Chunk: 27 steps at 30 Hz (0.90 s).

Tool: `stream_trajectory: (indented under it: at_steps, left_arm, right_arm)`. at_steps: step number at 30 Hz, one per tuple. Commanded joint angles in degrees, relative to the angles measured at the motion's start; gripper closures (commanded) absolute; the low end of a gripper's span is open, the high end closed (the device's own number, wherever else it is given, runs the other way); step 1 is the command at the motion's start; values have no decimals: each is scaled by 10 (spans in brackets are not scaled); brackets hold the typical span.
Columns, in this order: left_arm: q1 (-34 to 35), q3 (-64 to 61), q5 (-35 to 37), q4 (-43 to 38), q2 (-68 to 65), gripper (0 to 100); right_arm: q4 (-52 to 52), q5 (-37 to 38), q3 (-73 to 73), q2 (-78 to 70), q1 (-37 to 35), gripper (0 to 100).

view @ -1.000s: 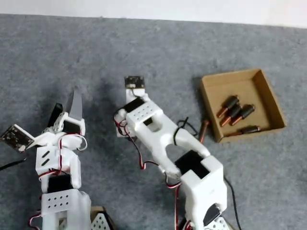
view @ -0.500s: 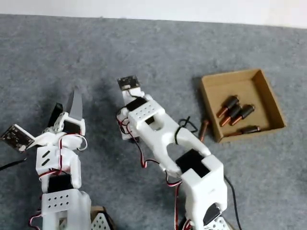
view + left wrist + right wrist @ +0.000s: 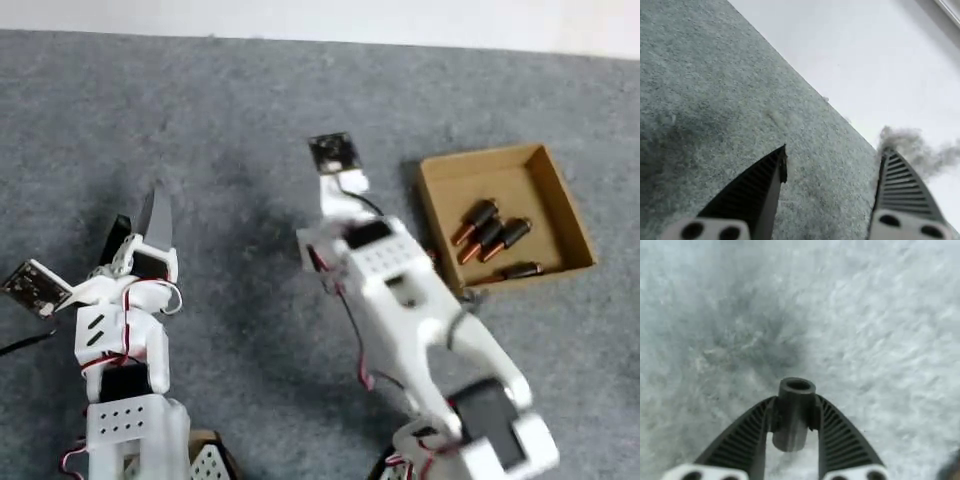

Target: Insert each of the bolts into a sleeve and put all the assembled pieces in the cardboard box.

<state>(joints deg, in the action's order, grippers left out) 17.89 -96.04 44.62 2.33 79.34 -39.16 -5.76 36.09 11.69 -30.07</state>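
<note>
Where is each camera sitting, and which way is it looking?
High view: fixed above, looking down on the grey table, left arm, right arm and cardboard box.
Left wrist view: on the left arm's wrist, looking past the open left gripper along the table toward a white wall.
Right wrist view: on the right arm's wrist, looking down past the right gripper, shut on a sleeve.
Shared: high and left wrist views both show the left gripper.

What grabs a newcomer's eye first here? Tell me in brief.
The right gripper clamps a dark sleeve above the grey carpet. Toward the carpet's right side, the cardboard box holds several assembled pieces. The left gripper gapes empty.
</note>
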Motion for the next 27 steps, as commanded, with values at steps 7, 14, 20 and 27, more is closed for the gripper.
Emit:
stream_trajectory:
  at_steps: [7, 14, 20, 27]
  left_arm:
    - [-25, 16, 1, -11, 7, 716]
    - [-64, 16, 0, -11, 2, 716]
    - [-126, 15, -47, -10, 0, 716]
    - [-247, 58, -103, 128, 0, 716]
  right_arm:
    - [186, 71, 260, 286, 88, 993]
    - [243, 112, 432, 480, 173, 993]
    - [233, 113, 551, 673, 245, 993]
    - [57, 110, 589, 914, 314, 993]
